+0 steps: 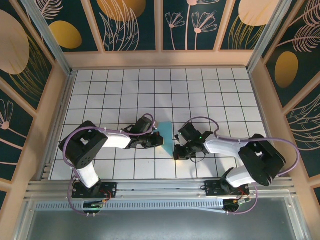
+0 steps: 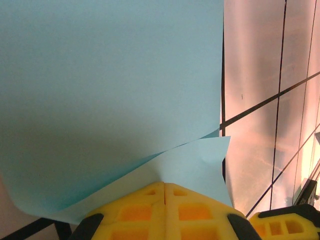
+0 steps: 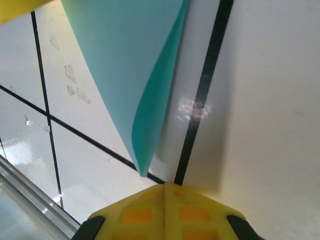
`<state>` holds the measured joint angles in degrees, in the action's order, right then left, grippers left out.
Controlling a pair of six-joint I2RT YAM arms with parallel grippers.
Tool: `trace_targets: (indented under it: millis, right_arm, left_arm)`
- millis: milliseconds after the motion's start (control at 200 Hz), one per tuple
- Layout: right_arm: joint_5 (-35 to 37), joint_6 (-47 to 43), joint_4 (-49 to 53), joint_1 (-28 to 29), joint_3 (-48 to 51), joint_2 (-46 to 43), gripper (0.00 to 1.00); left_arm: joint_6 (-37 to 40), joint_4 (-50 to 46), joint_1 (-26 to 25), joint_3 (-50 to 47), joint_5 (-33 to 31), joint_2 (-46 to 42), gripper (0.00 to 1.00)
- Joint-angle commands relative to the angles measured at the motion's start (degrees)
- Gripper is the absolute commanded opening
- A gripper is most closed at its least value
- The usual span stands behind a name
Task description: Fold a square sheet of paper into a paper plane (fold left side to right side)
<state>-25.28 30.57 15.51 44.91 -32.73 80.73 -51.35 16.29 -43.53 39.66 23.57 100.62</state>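
Teal-blue, thin and matte, the square sheet of paper [image 1: 165,132] is lying on the white grid-tiled table [image 1: 200,95] between the two grippers, one side curling up over the other. The left gripper [image 2: 165,186] is sitting clenched, its yellow fingers [image 2: 142,207] meeting the sheet's edge; whether paper is pinched, I cannot tell. The right gripper [image 3: 165,186] is moving clenched and empty just beside the sheet's corner.
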Motion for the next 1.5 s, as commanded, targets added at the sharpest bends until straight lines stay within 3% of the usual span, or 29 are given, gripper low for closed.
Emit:
trace_targets:
  millis: [0,235,525,856,1151,1496]
  right_arm:
    - [0.47,-0.16,3.06,0.38,-1.75,-3.21,0.0]
    - [-2.76,2.27,-5.95,-0.04,-2.19,-2.05,0.0]
    - [1.46,4.37,-9.5,-0.55,-4.96,5.41,0.0]
    - [4.05,4.06,-5.11,-1.3,-4.81,8.2,0.0]
    - [6.15,3.1,-0.75,-1.31,-3.22,10.1,0.0]
    - [10.01,3.97,1.98,-0.88,-3.3,11.78,0.0]
  left_arm:
    - [0.09,-5.7,-0.24,-0.75,-4.06,2.14,0.0]
    - [0.15,-6.1,-0.24,-0.28,-4.05,1.77,0.0]
    - [0.09,-6.27,-0.24,-0.22,-3.97,1.51,0.0]
    - [-0.77,-5.4,-0.24,0.54,-2.93,0.04,0.0]
    - [0.71,-9.04,-0.24,3.89,-2.36,-7.34,0.03]
    - [-5.2,0.23,-0.8,-2.2,2.56,-8.48,0.0]
